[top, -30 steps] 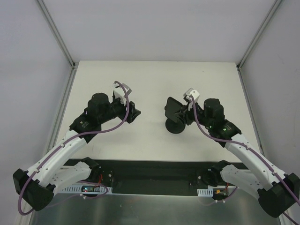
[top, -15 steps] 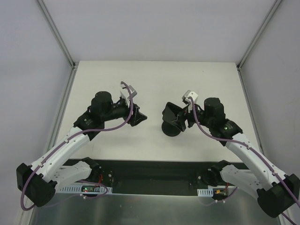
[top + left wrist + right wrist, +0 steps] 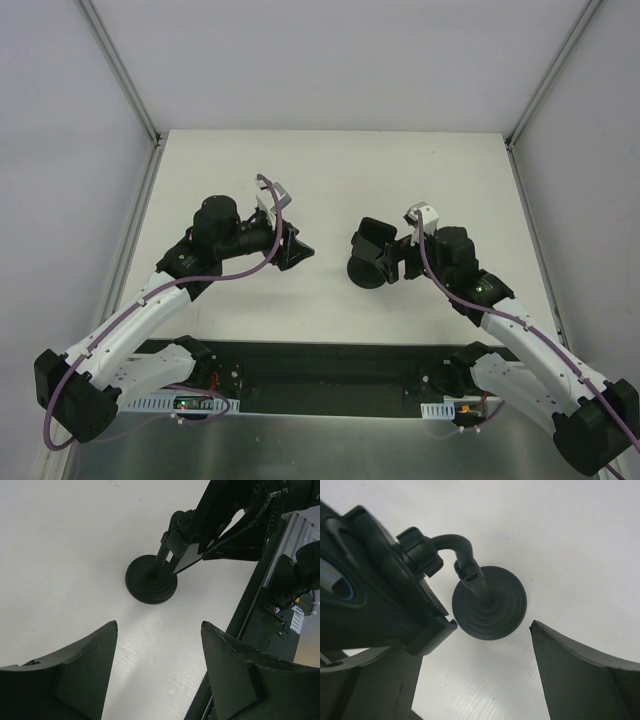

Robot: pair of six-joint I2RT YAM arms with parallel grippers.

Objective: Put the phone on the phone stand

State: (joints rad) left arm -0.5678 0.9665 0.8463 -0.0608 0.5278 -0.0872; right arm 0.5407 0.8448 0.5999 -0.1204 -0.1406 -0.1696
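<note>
The black phone stand stands mid-table on its round disc base; its curved post rises to the cradle. The phone, a dark slab, sits tilted in that cradle, seen large at the left of the right wrist view and above the base in the left wrist view. My right gripper is open just right of the phone, its fingers on either side without pressing it. My left gripper is open and holds nothing, left of the stand and pointing at it.
A black strip with the arm bases runs along the near table edge, also seen at the right of the left wrist view. White walls and metal frame posts close in the table at the back and sides.
The right gripper has opened off the phone and drawn back slightly to the right; phone and stand shifted a little. The left gripper swung towards the stand, then held still.
</note>
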